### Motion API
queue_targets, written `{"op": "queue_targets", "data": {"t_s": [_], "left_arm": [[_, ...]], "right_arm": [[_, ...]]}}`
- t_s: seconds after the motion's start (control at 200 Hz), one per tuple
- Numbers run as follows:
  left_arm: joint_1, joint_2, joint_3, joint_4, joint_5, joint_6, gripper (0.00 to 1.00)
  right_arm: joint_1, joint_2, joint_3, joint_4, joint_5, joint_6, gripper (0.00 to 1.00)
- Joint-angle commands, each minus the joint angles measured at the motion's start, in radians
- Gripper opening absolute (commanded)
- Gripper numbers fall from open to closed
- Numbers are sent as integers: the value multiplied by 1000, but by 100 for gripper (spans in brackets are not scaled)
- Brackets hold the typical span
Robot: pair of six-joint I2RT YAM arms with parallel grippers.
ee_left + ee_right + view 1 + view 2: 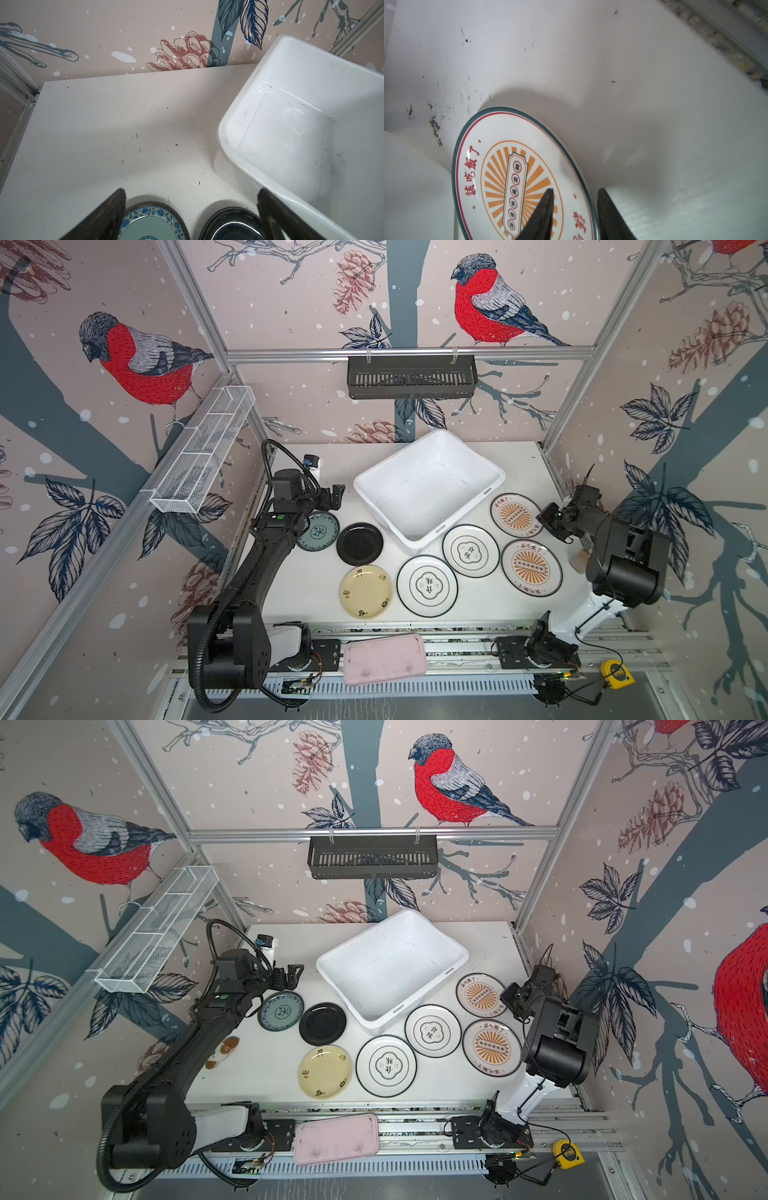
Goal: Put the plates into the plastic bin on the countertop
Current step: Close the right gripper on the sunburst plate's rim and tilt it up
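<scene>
Bin (465, 460) skewed, back-middle of countertop (307, 585). All 7 plates (365, 592) out on countertop, in arc along bin's front side. Right gripper (575, 190) astride rim of back sunburst plate (500, 166) near right edge, narrow gap, can't tell if it's pinching. Left gripper (191, 191) wide open above teal plate (149, 224) and black plate (230, 226).

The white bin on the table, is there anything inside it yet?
Nothing. The bin shows a bare white floor in both top views; the plates all lie outside it. The table beneath it is covered.
</scene>
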Motion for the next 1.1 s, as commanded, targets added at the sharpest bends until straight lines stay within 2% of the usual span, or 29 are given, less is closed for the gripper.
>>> {"op": "queue_targets", "data": {"t_s": [0.0, 0.08, 0.21, 0.385, 0.73, 0.901, 1.096], "left_arm": [[-3, -2, -4, 19, 19, 1, 98], [-4, -1, -5, 22, 20, 0, 98], [-6, 0, -7, 24, 23, 0, 98], [-10, 1, -6, 28, 30, -6, 98], [-13, 0, -9, 29, 35, -9, 98], [-13, -1, -5, 28, 36, -10, 98], [-14, -6, -4, 22, 45, -12, 98]], "right_arm": [[-3, -4, 0, 10, 4, -5, 37], [-1, -5, -4, 10, 6, -4, 46], [1, -2, -6, 2, -3, -16, 48], [4, 6, -6, 3, -17, -18, 41], [6, 19, -4, 1, -12, -22, 33], [7, 17, -6, 3, -10, -24, 25], [8, 6, -7, 9, 4, -15, 24]]}}
